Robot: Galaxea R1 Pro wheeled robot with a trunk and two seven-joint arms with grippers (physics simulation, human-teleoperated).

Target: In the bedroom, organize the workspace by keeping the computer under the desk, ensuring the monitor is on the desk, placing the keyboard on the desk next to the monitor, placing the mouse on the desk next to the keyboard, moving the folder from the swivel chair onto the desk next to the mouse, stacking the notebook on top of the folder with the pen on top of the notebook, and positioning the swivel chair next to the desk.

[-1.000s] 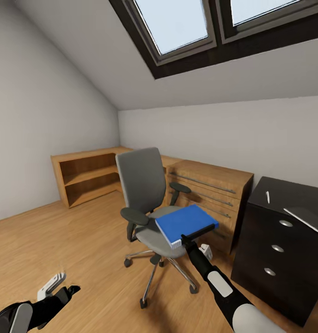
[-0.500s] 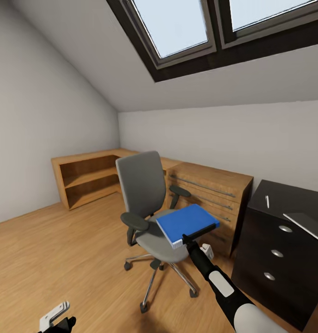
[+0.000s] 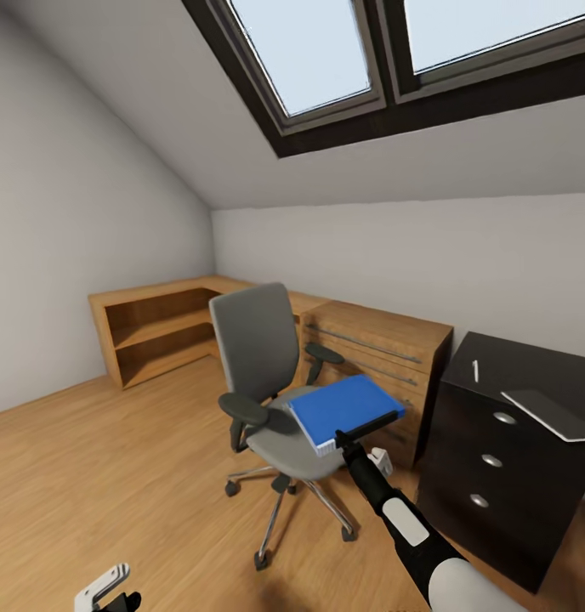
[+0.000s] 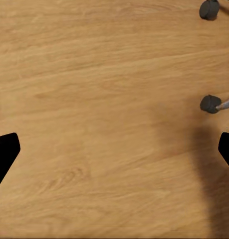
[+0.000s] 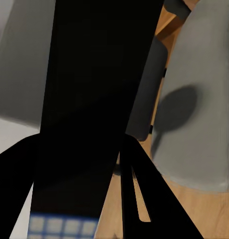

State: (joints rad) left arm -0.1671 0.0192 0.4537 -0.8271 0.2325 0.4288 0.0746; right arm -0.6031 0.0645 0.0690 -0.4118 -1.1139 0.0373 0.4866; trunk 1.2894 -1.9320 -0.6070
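Note:
The grey swivel chair (image 3: 257,357) stands mid-floor on its chrome base. Over the front of its seat is the bright-blue folder (image 3: 343,408), and my right gripper (image 3: 339,439) is shut on the folder's near dark spine. In the right wrist view that spine (image 5: 94,99) fills the space between the fingers of the right gripper (image 5: 79,194). At the right, the desk's dark drawer unit (image 3: 488,463) carries the white pen (image 3: 475,371) and the grey notebook (image 3: 552,414) on its black top. My left gripper (image 3: 105,591) hangs low over the floor, open and empty (image 4: 114,149).
A low light-wood cabinet (image 3: 373,348) with open shelves (image 3: 152,331) runs along the wall behind the chair. Two chair casters (image 4: 210,103) show on the wood floor (image 3: 114,476) near the left gripper. Skylight windows (image 3: 309,51) sit in the sloped ceiling.
The camera has shifted a little, moving the whole scene left. My left arm has dropped lower in the picture. The right gripper still holds the folder over the seat.

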